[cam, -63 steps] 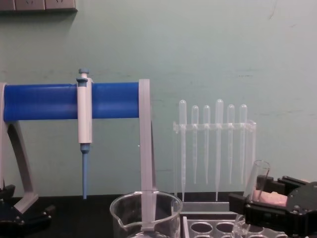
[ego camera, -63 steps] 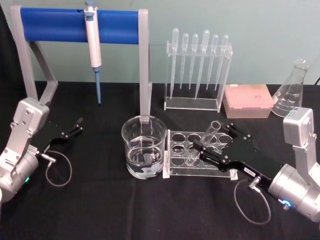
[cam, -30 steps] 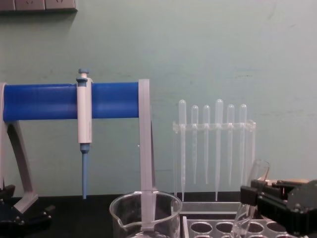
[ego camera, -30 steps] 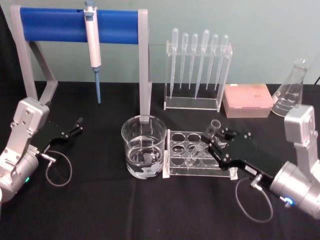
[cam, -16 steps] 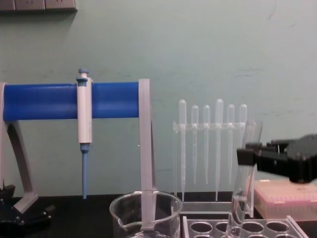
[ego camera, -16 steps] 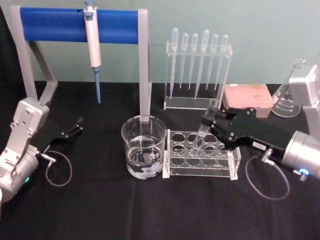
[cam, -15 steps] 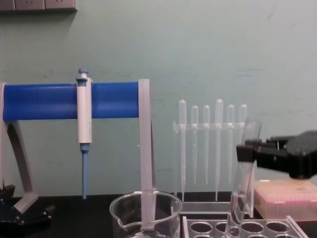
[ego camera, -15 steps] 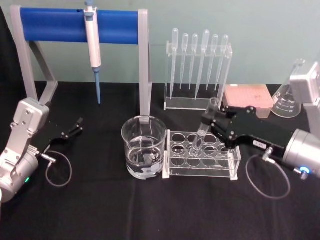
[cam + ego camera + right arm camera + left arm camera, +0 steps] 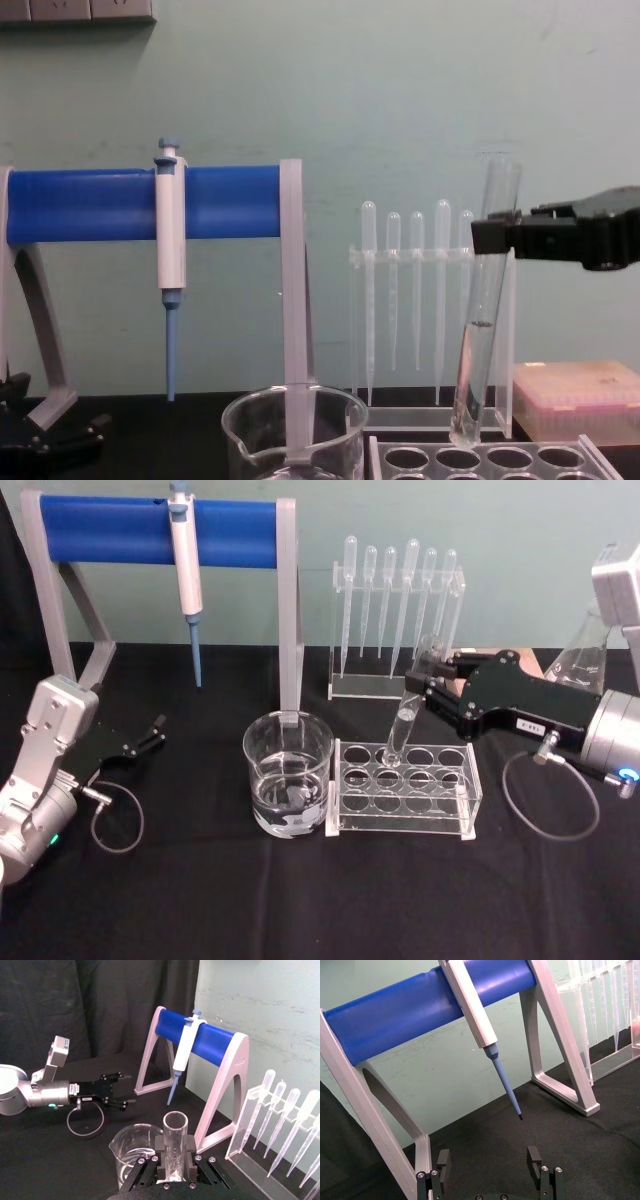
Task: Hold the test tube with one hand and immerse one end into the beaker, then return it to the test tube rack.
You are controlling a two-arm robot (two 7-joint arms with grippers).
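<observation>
the right gripper [image 9: 421, 670], flat black jaws on a silver cylindrical wrist, is clamped on the test tube [image 9: 404, 722] just below its rimmed mouth. in the right wrist view the two black fingers [image 9: 159, 1149] press the glass from both sides, with the open mouth standing above them. the test tube is long, clear, smooth glass, tilted, with its mouth up at the jaws and its round closed bottom lower and toward the robot's left. in the chest view that bottom hangs just over the test tube rack [image 9: 480, 458], about level with its top edge, with a faint level line partway up the tube.

the rack is clear plastic with round holes, on black cloth. the beaker [image 9: 288, 772], wide clear glass with a rolled rim, stands just beside the rack's left end, apart from the tube.

the left gripper [image 9: 153, 731] rests low at the far left, jaws apart, near the blue-barred stand [image 9: 120, 530].
</observation>
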